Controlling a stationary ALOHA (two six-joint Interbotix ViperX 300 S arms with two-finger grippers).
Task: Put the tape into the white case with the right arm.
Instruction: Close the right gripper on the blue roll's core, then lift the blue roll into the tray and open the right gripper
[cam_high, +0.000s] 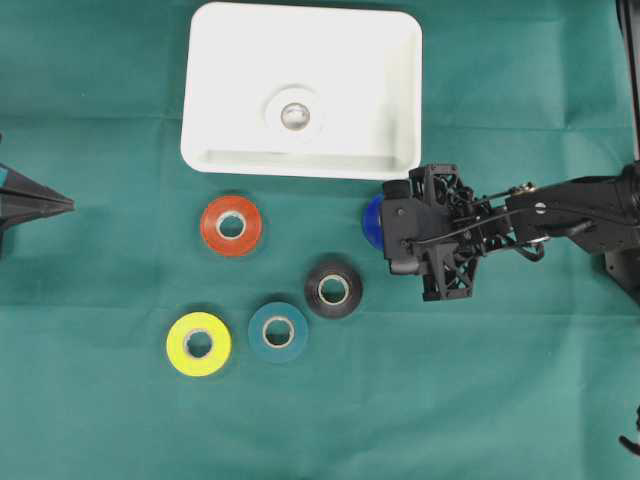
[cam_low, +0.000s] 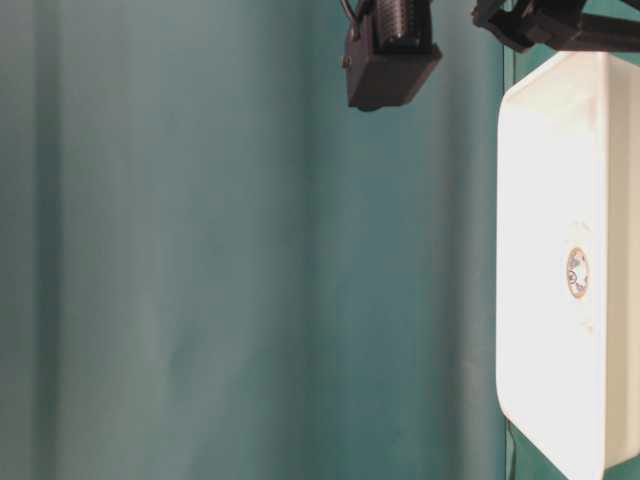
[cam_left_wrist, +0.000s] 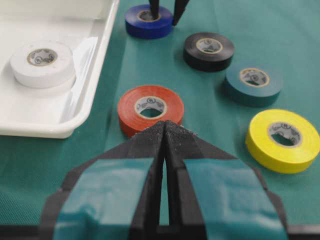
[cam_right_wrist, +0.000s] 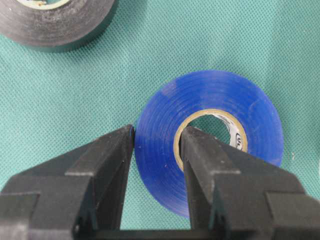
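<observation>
A blue tape roll lies flat on the green cloth just below the white case's lower right corner. My right gripper is shut on the blue tape, with one finger against the roll's outer wall and the other inside its core. The left wrist view shows the same grip from afar, the right gripper standing over the blue tape. The roll rests on the cloth. My left gripper is shut and holds nothing, parked at the left edge.
A white roll lies inside the white case. On the cloth lie an orange roll, a black roll, a teal roll and a yellow roll. The black roll is nearest the right gripper.
</observation>
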